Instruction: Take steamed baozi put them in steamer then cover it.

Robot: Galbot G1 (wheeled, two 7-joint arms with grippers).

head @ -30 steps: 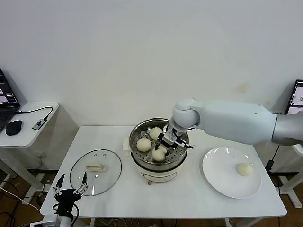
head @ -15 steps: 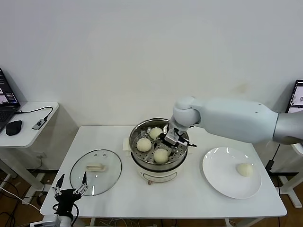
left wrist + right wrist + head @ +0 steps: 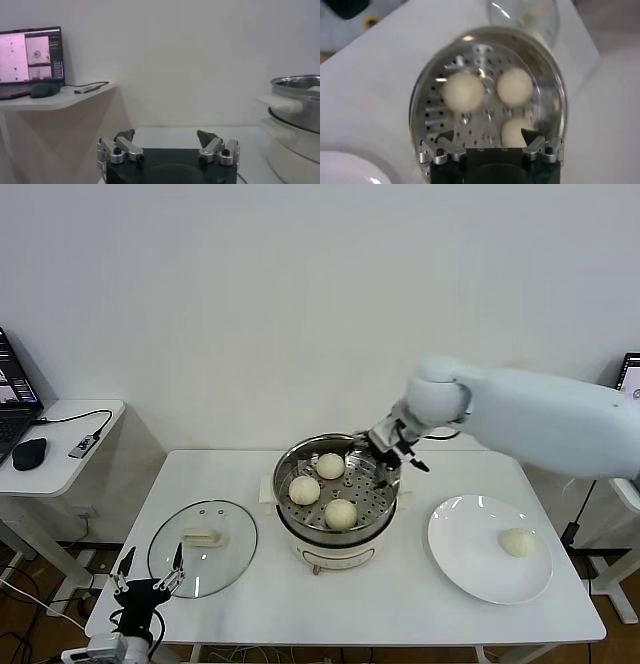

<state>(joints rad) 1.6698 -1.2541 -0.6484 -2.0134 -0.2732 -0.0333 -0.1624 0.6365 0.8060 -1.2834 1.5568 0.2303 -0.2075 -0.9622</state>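
Right gripper (image 3: 397, 452) hovered above the far right rim of the steamer (image 3: 338, 529), fingers spread apart, nothing between them. Seen from its wrist: both fingertips (image 3: 445, 135) parted, steamer tray (image 3: 485, 115) directly below.

Three buns in the steamer, all clear of the gripper:
- one (image 3: 341, 513) at the near side of the tray, below and toward the robot from the gripper;
- one (image 3: 304, 489) on the left side of the tray, farthest of the three from the gripper;
- one (image 3: 330, 465) at the far side, just left of the gripper.

Fourth bun (image 3: 517, 541) on the white plate (image 3: 470, 569), right of the steamer, well apart from the gripper and nearer the robot.

Glass lid (image 3: 202, 559) flat on the table (image 3: 400, 609), left of the steamer, handle up, across the steamer from the right gripper.

Left gripper (image 3: 148, 587) parked well above the near left table edge, just beside the lid's near rim, fingers apart, empty. Wrist view: fingertips (image 3: 125, 136) wide, steamer wall (image 3: 297, 100) off to one side.
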